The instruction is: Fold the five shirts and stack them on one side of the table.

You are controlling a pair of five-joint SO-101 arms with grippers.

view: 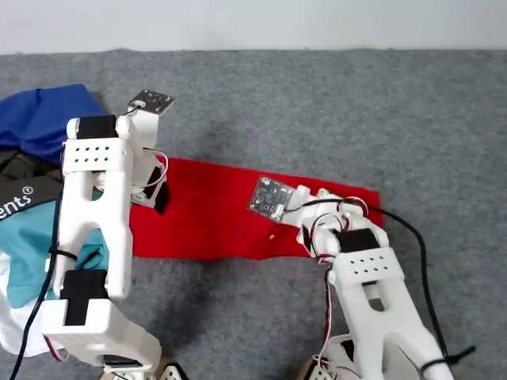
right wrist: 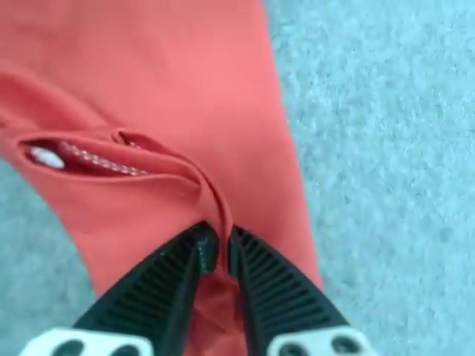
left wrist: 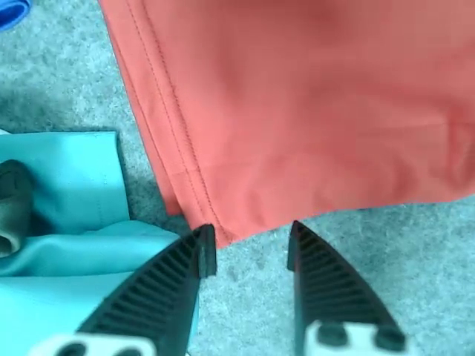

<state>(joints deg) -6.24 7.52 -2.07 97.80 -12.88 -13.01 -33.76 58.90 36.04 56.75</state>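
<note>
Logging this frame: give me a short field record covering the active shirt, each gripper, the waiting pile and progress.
active shirt: red shirt, lying flat as a long strip in the middle of the grey table
left gripper: open, fingertips either side of the red shirt's corner, beside the teal shirt
right gripper: shut, pinching a raised fold of the red shirt
pile: blue shirt, dark shirt, teal shirt and white shirt, heaped by the left arm
progress: red shirt partly folded; the pile looks unfolded
</note>
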